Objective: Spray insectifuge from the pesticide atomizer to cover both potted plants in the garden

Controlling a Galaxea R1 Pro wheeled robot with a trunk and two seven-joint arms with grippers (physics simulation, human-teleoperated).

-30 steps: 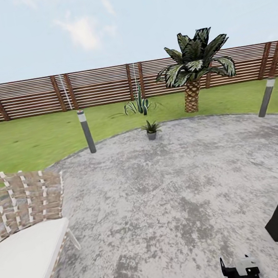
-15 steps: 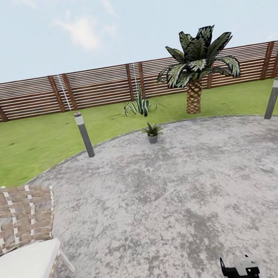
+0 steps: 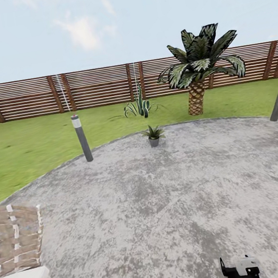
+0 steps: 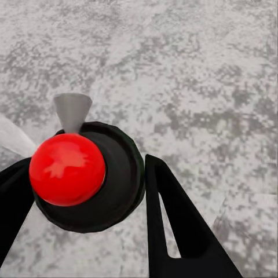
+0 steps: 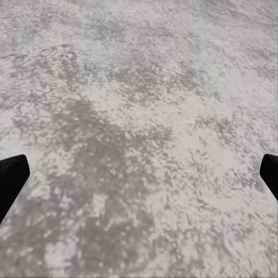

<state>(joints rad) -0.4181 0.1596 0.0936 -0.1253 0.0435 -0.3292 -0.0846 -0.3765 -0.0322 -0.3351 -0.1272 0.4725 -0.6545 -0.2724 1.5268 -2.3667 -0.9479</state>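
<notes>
A round grey paved patio (image 3: pixel 167 206) lies ahead, with green lawn (image 3: pixel 24 148) behind it and a brown slatted fence (image 3: pixel 95 87) closing the garden under a pale sky. One potted plant (image 3: pixel 153 135) stands at the far edge of the paving, and the way to it over the stone is open. Behind it on the grass are a striped agave (image 3: pixel 139 107) and a palm (image 3: pixel 199 66); two grey post lamps (image 3: pixel 82 138) stand at the rim of the patio, well apart. A woven chair (image 3: pixel 17 248) is near on the left. No writing can be read anywhere. The left hand (image 4: pixel 87 191) points down at the paving, its fingers closed around the pesticide atomizer (image 4: pixel 87 174), whose red top faces the camera. The right hand (image 5: pixel 139 174) also points down, spread wide and holding nothing.
</notes>
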